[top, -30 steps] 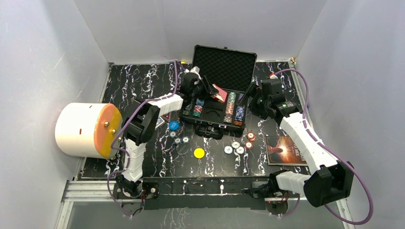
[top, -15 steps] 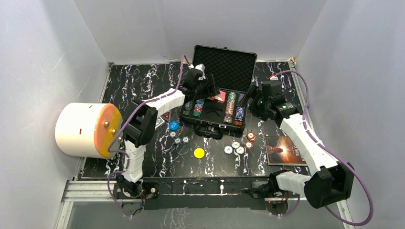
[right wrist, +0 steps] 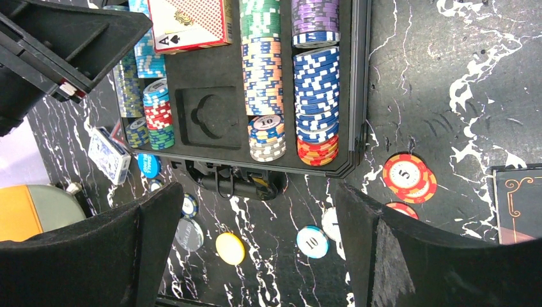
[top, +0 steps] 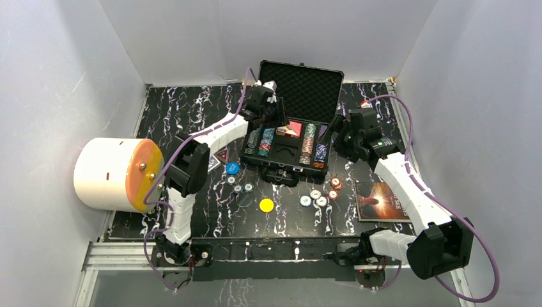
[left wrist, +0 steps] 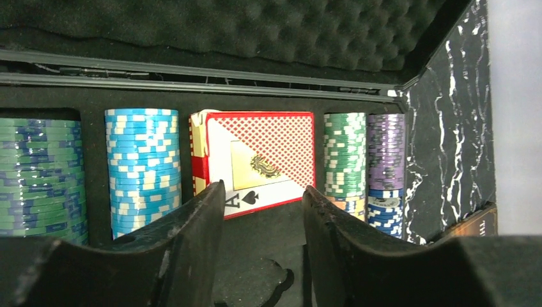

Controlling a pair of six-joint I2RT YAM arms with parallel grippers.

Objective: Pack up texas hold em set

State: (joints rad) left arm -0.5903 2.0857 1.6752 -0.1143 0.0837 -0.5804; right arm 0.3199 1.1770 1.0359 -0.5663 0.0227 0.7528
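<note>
The black case (top: 332,75) stands open at the back, its foam lid up. Rows of chips (top: 310,142) fill its slots. The red deck (left wrist: 255,158) lies in the case's middle slot, also in the top view (top: 291,130). My left gripper (left wrist: 262,192) is open and empty just above it, over the case's left part (top: 278,118). My right gripper (right wrist: 259,192) is open and empty, hovering by the case's right edge (top: 337,137). Loose chips (top: 317,196), red chips (right wrist: 406,174), the yellow disc (top: 266,205) and the blue deck (right wrist: 110,155) lie on the table.
A big white cylinder (top: 108,174) with an orange face lies at the left edge. A dark book (top: 381,200) lies at the right front. A clear dealer disc (right wrist: 187,233) and a blue chip (top: 232,168) lie left of the yellow disc. Grey walls close in three sides.
My left gripper carried the tilted red deck down into the case, let go of it and opened. The deck now lies tilted in its slot. The right arm has barely moved.
</note>
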